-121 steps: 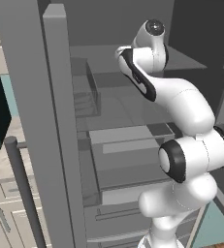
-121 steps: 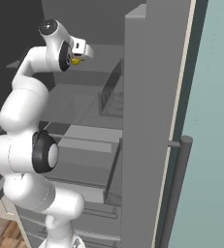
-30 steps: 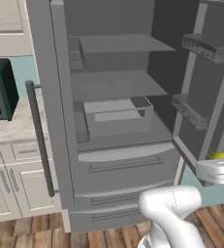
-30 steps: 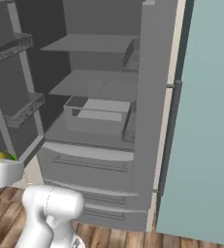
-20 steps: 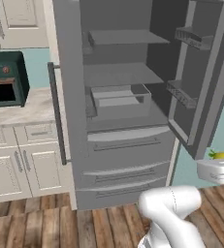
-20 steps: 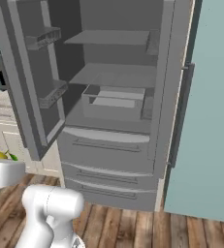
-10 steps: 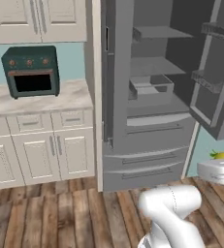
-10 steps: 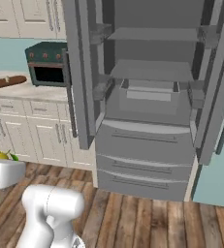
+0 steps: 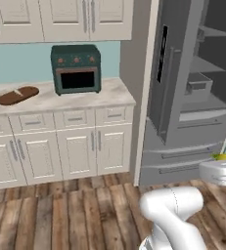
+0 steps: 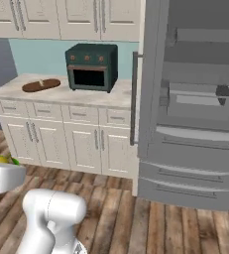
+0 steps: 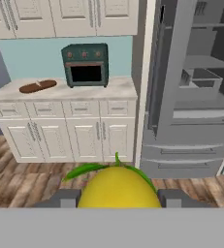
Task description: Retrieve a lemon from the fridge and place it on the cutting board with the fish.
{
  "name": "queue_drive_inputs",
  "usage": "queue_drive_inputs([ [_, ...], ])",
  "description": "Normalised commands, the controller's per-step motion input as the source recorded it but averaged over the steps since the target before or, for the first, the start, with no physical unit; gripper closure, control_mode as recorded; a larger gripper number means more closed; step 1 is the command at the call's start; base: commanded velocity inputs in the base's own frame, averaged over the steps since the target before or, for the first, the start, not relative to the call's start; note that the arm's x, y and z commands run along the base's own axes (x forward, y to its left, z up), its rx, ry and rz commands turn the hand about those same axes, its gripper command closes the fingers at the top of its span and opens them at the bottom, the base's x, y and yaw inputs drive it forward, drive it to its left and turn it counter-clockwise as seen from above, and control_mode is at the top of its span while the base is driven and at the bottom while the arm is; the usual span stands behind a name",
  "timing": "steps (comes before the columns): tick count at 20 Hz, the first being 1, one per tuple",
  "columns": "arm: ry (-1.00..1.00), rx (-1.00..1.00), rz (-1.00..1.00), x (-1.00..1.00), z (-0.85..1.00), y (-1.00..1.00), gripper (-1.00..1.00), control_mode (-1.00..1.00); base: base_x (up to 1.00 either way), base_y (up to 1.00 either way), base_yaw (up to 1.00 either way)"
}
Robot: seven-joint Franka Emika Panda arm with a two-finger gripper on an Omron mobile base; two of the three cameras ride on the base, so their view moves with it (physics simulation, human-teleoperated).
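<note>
The lemon (image 11: 118,188) is cut off at its lower half by the bottom of the hand view; in the left base view only a sliver of it (image 9: 224,157) peeks above the white hand. The gripper (image 11: 118,198) shows both of its fingers, with the lemon held between them. The fridge (image 9: 192,97) runs off the right edge. The fish on the cutting board (image 9: 17,95) is too small to make out

The yellow lemon (image 11: 117,188), with green leaves, sits between the gripper (image 11: 117,197) fingers. The grey fridge (image 10: 195,114) stands open. The brown cutting board (image 10: 40,85) lies on the bench (image 10: 61,96).
</note>
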Motion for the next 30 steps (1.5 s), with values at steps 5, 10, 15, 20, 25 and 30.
queue_drive_inputs([
  [5,0.00,0.00,0.00,0.00,0.00,0.00,1.00,1.00,0.00,0.99,0.00],
  [10,0.00,0.00,0.00,0.00,0.00,0.00,1.00,1.00,0.08,0.75,-0.04],
  [15,0.00,0.00,0.00,0.00,0.00,0.00,1.00,1.00,0.22,0.72,-0.06],
  [20,0.00,0.00,0.00,0.00,0.00,0.00,1.00,1.00,0.29,0.72,-0.06],
  [25,0.00,0.00,0.00,0.00,0.00,0.00,1.00,1.00,0.44,0.67,-0.05],
  [30,0.00,0.00,0.00,0.00,0.00,0.00,1.00,1.00,0.79,0.53,-0.01],
])
